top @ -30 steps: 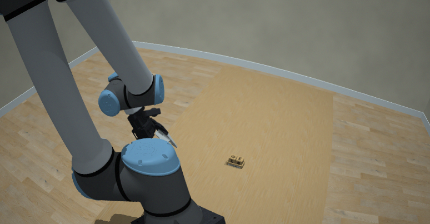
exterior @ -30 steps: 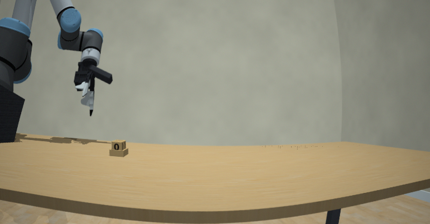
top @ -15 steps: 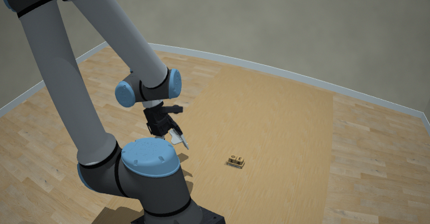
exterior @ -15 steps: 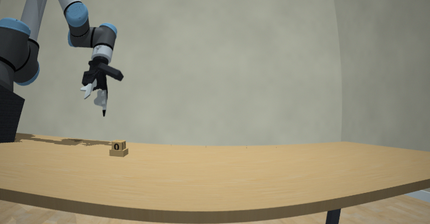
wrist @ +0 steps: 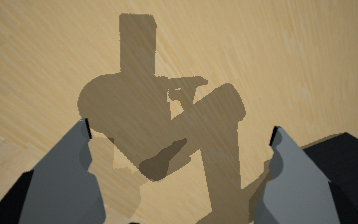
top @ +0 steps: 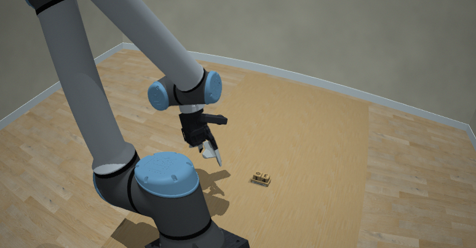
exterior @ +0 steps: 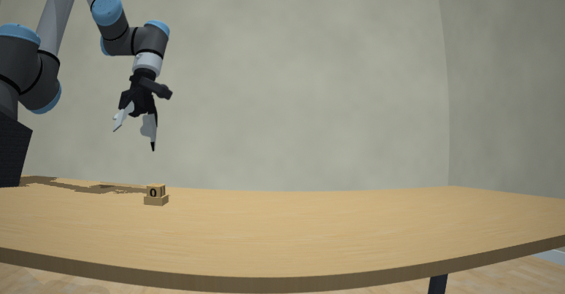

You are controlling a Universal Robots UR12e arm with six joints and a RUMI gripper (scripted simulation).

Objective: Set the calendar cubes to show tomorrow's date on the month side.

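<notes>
Two small wooden cubes sit side by side in a small wooden tray. In the top view the left cube has a round digit like 0 on top. The right cube has a mark like a 3 on top. Their front digits are too small to read surely. In the exterior view an upright 0 shows on the end face of the nearer cube. The month's name cannot be read. My gripper is open and empty, high above the table, toward the base from the tray.
The table top bears the tray. The robot's dark base stands at the table's near end in the top view; a black part shows at the right in the wrist view. The arm's shadow lies below the gripper.
</notes>
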